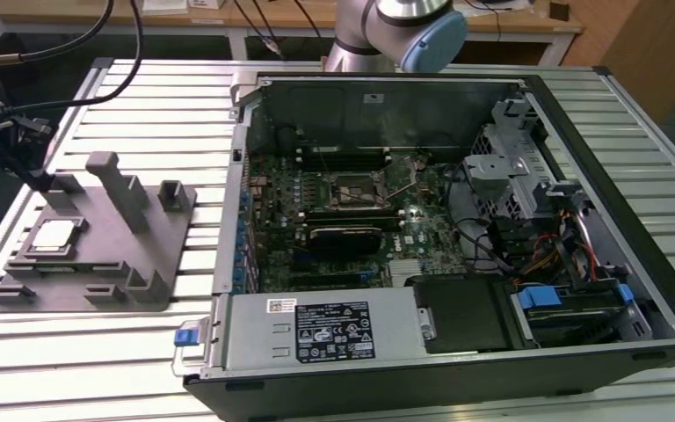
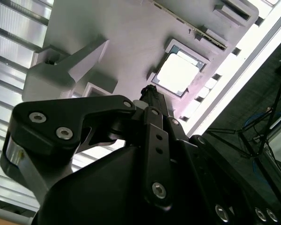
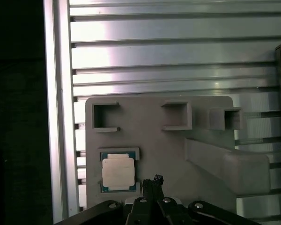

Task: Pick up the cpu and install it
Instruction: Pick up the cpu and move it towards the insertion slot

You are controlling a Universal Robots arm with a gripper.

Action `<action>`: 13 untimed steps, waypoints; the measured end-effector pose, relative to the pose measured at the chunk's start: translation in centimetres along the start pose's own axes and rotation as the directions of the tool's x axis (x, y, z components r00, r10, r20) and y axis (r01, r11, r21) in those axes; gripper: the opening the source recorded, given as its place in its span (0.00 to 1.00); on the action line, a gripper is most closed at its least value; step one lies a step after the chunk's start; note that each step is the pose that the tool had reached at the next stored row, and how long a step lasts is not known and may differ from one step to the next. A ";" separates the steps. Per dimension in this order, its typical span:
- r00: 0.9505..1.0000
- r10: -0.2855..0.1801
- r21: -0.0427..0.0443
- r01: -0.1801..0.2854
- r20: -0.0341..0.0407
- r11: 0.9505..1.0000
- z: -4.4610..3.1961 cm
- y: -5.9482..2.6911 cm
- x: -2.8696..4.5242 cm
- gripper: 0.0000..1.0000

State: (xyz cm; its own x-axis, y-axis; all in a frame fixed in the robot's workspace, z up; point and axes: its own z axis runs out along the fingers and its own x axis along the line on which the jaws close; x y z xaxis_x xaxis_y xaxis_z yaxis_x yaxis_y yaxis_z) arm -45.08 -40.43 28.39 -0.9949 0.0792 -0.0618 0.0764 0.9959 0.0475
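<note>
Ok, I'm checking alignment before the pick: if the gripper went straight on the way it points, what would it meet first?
The gripper would probably meet the grey fixture plate just beside the cpu, not the cpu's middle; depth is unclear.

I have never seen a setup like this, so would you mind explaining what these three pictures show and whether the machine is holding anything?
This is one robot arm working at a slatted metal table. The exterior view comes from a camera off the arm. It shows an open computer case with its motherboard exposed and, at that view's left, a grey holder plate. The cpu, a small silvery square, lies in a pocket of that plate. The two wrist views come from cameras riding on the arm, looking past its black tool at the same plate. In both, the tool's tip hangs close to the cpu. The cpu lies flat in its pocket, so it has not been picked up.
</note>
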 end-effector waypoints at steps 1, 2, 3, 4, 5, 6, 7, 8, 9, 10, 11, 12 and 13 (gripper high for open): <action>1.000 0.000 0.000 0.000 0.000 1.000 0.08 -0.01 0.05 0.11; 1.000 0.000 0.000 0.000 0.000 1.000 0.16 -0.02 0.11 0.11; 1.000 0.000 0.000 0.000 0.000 1.000 0.24 -0.03 0.17 0.11; 1.000 0.000 0.000 0.000 0.000 1.000 0.31 -0.04 0.23 0.11; 1.000 0.000 0.000 0.000 0.000 1.000 0.38 -0.05 0.31 0.11; 1.000 0.000 0.000 0.000 0.000 1.000 0.45 -0.07 0.39 0.11; 1.000 0.000 0.000 0.000 0.000 1.000 0.52 -0.08 0.47 0.11; 1.000 0.000 0.000 0.000 0.000 1.000 0.61 -0.10 0.54 0.11; 1.000 0.000 0.000 0.000 0.000 1.000 0.70 -0.12 0.60 0.11; 1.000 0.000 0.000 0.000 0.000 1.000 0.77 -0.13 0.66 0.11; 1.000 0.000 0.000 0.000 0.000 1.000 0.84 -0.15 0.71 0.11; 1.000 0.000 0.000 0.000 0.000 1.000 0.92 -0.16 0.75 0.11; 1.000 0.000 0.000 0.000 0.000 1.000 0.98 -0.18 0.78 0.11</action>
State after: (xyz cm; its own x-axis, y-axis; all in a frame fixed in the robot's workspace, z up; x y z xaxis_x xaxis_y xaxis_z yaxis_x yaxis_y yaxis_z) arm -45.80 -40.50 27.35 -0.9949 0.0793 -0.0619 0.0764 0.9959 0.0476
